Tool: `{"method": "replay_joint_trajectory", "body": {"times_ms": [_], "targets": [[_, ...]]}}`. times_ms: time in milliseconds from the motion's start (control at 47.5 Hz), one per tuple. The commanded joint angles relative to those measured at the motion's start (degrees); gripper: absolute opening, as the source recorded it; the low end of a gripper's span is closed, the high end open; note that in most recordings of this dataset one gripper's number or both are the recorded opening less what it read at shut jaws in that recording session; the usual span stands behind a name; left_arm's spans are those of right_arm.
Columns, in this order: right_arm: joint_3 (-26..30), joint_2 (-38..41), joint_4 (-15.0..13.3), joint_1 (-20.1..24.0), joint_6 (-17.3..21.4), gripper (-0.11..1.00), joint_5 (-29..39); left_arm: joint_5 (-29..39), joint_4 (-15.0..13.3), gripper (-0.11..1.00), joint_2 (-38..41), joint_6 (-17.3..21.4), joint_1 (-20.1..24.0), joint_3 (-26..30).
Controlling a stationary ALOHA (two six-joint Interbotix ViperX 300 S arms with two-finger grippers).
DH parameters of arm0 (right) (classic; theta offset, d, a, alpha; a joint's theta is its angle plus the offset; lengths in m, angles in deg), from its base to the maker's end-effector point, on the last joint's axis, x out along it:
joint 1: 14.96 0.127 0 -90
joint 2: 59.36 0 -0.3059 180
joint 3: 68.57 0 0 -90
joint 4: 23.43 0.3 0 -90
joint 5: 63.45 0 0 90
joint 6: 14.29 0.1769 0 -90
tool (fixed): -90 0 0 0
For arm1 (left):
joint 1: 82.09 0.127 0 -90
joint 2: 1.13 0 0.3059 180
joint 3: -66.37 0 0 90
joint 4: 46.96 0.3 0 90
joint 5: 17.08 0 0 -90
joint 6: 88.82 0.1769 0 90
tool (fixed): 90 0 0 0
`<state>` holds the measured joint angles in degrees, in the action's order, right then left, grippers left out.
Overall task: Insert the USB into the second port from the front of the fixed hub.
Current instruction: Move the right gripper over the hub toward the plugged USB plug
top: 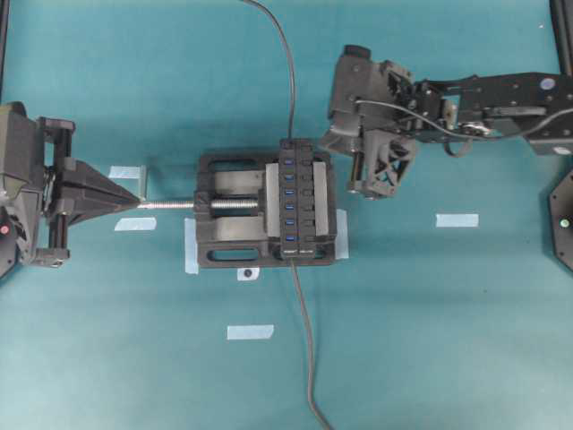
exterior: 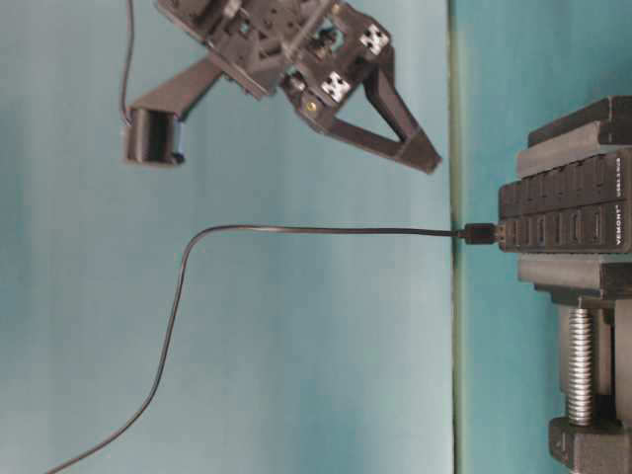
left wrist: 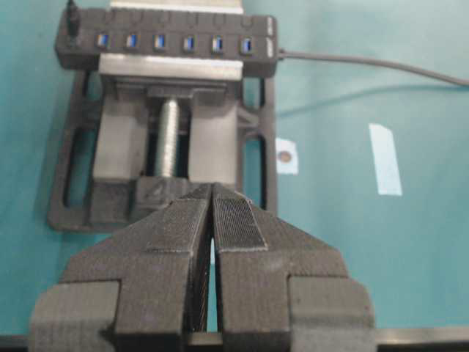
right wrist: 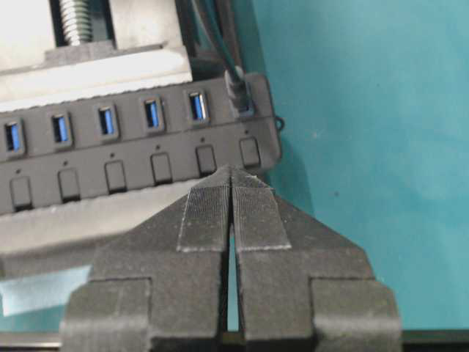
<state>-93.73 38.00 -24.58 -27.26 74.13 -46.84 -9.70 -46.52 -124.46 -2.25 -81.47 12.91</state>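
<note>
The fixed hub (top: 306, 199) lies lengthwise in a vise, its row of blue ports (right wrist: 106, 121) facing up. The USB (top: 292, 143) is a small black plug standing in the end port farthest from the white-lettered end; it also shows as the USB (right wrist: 238, 94) and the USB (left wrist: 71, 16). Its cable runs off the top of the overhead view. My right gripper (top: 363, 190) hangs shut and empty just right of the hub's far end, the right gripper (right wrist: 231, 170) tips near the button row. My left gripper (top: 139, 199) is shut and empty by the vise screw's tip.
A black vise (top: 228, 242) with a silver screw (top: 175, 205) clamps the hub. The hub's own cable (top: 309, 358) leaves the lettered end toward the table's front. Strips of pale tape (top: 457, 219) lie on the teal table, another strip (top: 250, 331) in front of the vise.
</note>
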Motion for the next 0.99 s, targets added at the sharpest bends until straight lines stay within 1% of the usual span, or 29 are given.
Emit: {"method": "replay_joint_trajectory", "body": {"times_ms": [0,232,590,969], "targets": [[1.58,0.0,0.0,-0.18,-0.53,-0.01,-0.18,-0.26,0.09,0.0,0.18,0.0,0.0,0.79],[2.72,1.85,-0.09,-0.18,-0.62,-0.01,-0.26,-0.26,0.09,0.0,0.18,0.0,0.0,0.62],[4.04,3.25,-1.58,-0.35,-0.53,-0.01,-0.18,-0.18,0.09,0.0,0.18,0.0,0.0,0.53],[4.13,3.34,-1.58,-0.79,-0.53,-0.01,-0.88,-0.26,0.09,0.0,0.09,0.0,0.0,0.53]]}}
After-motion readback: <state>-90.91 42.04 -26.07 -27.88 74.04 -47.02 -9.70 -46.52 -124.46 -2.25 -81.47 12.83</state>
